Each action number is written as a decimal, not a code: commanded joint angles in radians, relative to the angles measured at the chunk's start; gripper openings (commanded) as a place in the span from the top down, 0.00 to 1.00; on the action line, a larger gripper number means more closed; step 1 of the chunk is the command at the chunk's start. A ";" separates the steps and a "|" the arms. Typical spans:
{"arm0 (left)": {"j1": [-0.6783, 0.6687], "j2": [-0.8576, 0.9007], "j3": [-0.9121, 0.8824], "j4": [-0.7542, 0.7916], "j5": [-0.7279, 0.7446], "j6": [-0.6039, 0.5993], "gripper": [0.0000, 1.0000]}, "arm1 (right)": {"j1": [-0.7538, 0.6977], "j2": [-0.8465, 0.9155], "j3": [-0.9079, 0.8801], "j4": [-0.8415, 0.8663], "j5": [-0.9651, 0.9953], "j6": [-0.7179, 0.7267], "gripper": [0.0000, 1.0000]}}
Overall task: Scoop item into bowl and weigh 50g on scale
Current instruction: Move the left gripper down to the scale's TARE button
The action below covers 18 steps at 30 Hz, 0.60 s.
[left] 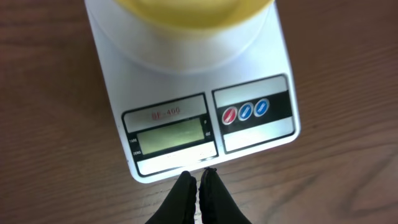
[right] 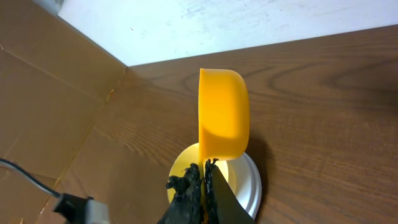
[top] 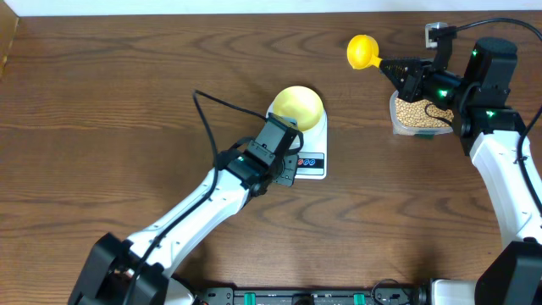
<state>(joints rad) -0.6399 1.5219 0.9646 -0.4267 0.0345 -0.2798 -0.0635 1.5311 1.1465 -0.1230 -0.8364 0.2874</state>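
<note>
The left gripper (left: 199, 179) has its fingers pressed together on nothing, tips just short of the front edge of the scale (left: 118, 81). Ahead of them is the display (left: 171, 135), with no legible digits, and farther on the bowl (left: 186, 9) sits on the platform. The right gripper (right: 204, 169) is clamped on the handle of the scoop (right: 224, 115), which stands on edge beyond the tips, with no beans showing in it. The beans (top: 412, 112) lie in the tub (top: 393, 117), back under that wrist. This looks like the stage of switching on the scale, before scooping, with the bowl apparently unfilled. The next move calls for the left gripper to press a button on the scale, while the scoop stays still.
</note>
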 commanded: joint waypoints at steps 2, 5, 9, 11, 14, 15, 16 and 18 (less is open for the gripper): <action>-0.001 0.040 0.001 0.015 -0.021 0.049 0.92 | -0.002 -0.007 0.023 -0.002 0.000 -0.015 0.99; -0.001 0.063 0.001 0.051 -0.020 0.102 0.92 | -0.002 -0.007 0.023 -0.002 0.000 -0.015 0.99; -0.001 0.100 0.001 0.097 -0.020 0.196 0.92 | -0.002 -0.007 0.023 -0.002 0.000 -0.015 0.99; -0.001 0.123 0.001 0.123 -0.020 0.232 0.93 | -0.002 -0.007 0.023 -0.002 0.000 -0.016 0.99; -0.001 0.156 0.001 0.155 -0.020 0.265 0.92 | -0.002 -0.007 0.023 -0.004 0.000 -0.023 0.99; -0.001 0.164 0.001 0.166 -0.020 0.274 0.92 | -0.002 -0.007 0.023 -0.005 0.000 -0.024 0.99; -0.001 0.172 0.001 0.176 -0.020 0.281 0.92 | -0.002 -0.007 0.023 -0.005 0.000 -0.024 0.99; -0.001 0.184 0.001 0.193 -0.020 0.284 0.92 | -0.002 -0.007 0.023 -0.008 0.000 -0.024 0.99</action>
<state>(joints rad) -0.6399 1.6855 0.9646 -0.2497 0.0235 -0.0494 -0.0635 1.5311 1.1465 -0.1265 -0.8360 0.2802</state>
